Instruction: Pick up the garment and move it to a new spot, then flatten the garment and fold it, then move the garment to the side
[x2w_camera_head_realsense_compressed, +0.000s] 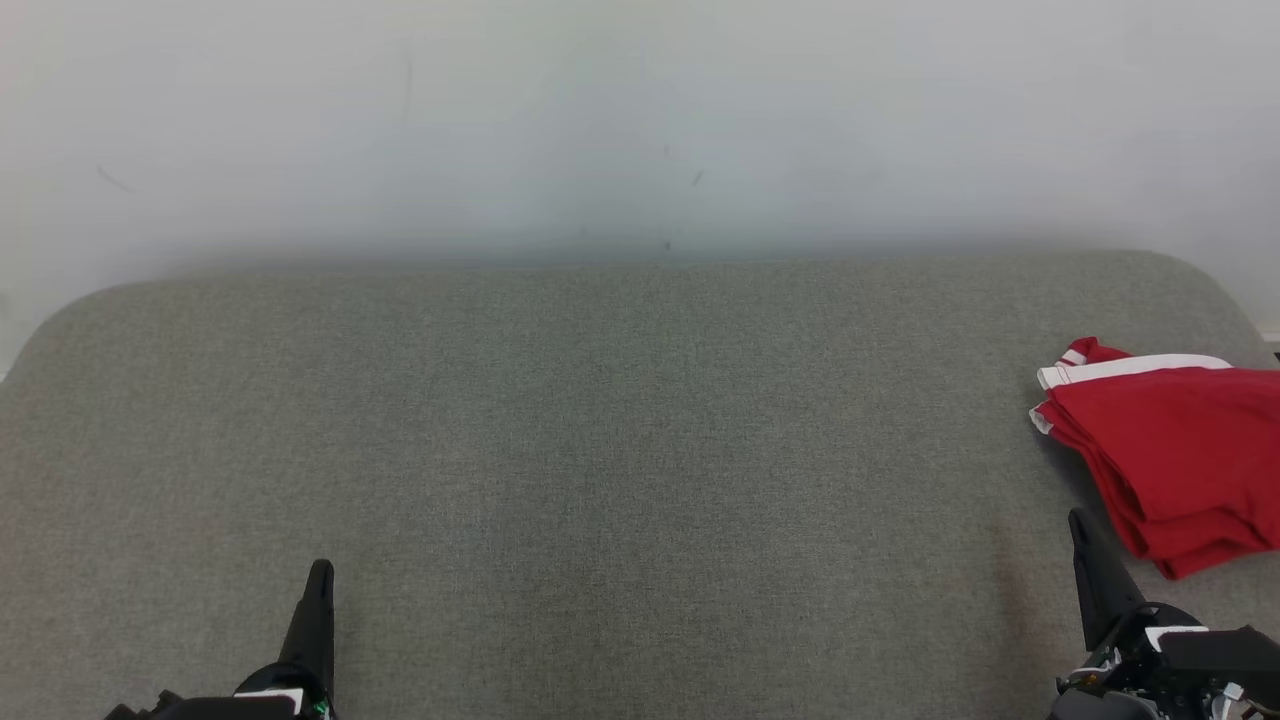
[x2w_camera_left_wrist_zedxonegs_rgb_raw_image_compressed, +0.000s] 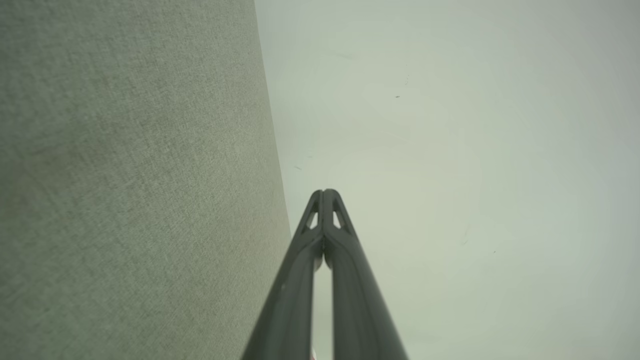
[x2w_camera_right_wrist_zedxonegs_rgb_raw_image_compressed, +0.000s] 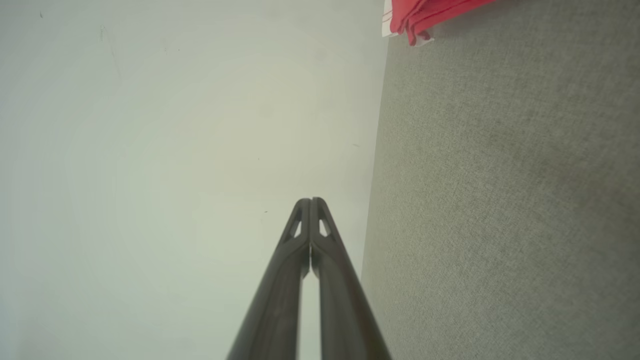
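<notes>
At right edge of cushion, folded red garment is lying | left gripper, right gripper are resting closed, empty | move-aside step looking done; next needing only a placement check

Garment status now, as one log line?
garment: folded, right edge of grey surface | left gripper: shut, empty | right gripper: shut, empty

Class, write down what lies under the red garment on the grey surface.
The red garment lies in folded layers on the grey fabric surface. The patch beneath it is covered, so anything hidden there cannot be seen.
</notes>
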